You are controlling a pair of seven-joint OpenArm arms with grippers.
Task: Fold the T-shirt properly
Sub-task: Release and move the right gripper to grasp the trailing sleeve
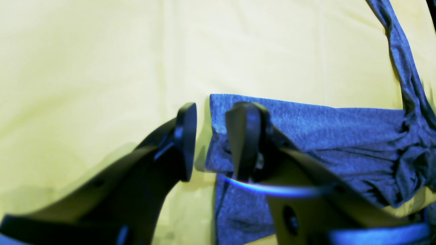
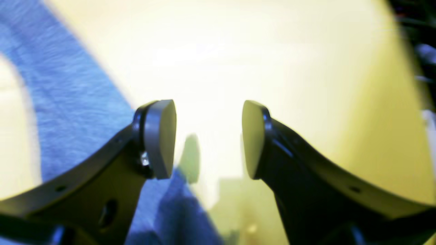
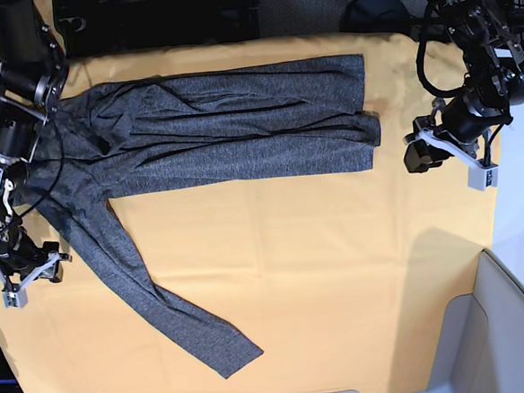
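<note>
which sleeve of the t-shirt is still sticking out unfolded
The sleeve trailing diagonally toward the yellow cloth's front edge; the other lies folded along the T-shirt body.

Both arms (image 3: 476, 47) are black with looped black cables; curved black fingers (image 2: 160, 139) carry grey oval pads.

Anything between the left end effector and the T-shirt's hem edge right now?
Nothing visible. The left end effector is open right at the T-shirt edge, with the fabric and the yellow cloth beneath. One finger overlaps the fabric in the left wrist view; whether it touches is unclear.
</note>
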